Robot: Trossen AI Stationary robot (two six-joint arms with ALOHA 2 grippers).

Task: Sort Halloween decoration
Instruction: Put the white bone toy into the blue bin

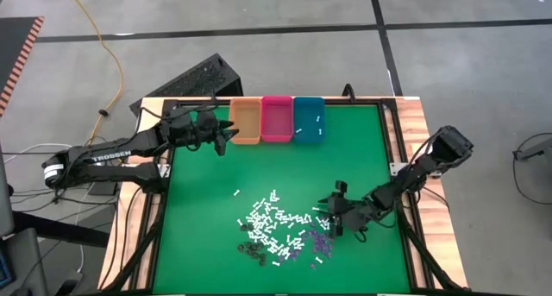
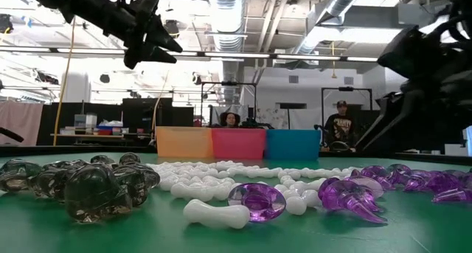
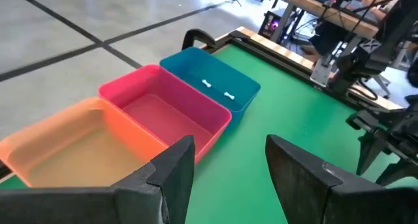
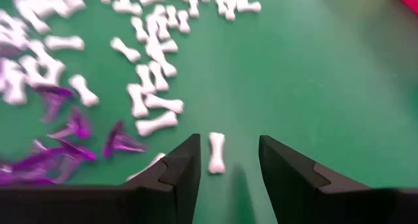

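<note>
— Where do we see the Halloween decoration (image 1: 278, 234)?

— We see it as a scattered heap on the green tabletop (image 1: 198, 218), in the near half: white bones (image 4: 153, 105) in the middle, purple bits (image 2: 352, 196) toward the right arm, dark bits (image 2: 96, 185) toward the left. Three white bones already lie in the teal bin (image 3: 212, 87), beside the pink bin (image 3: 166, 110) and the orange bin (image 3: 72, 145).

— And our grippers?

— The right gripper (image 4: 225, 162) is low at the heap's edge, fingers spread, with one single bone (image 4: 216, 152) lying between them, not pinched. The left gripper (image 3: 228, 168) hangs near the orange bin, fingers spread and holding nothing.
</note>
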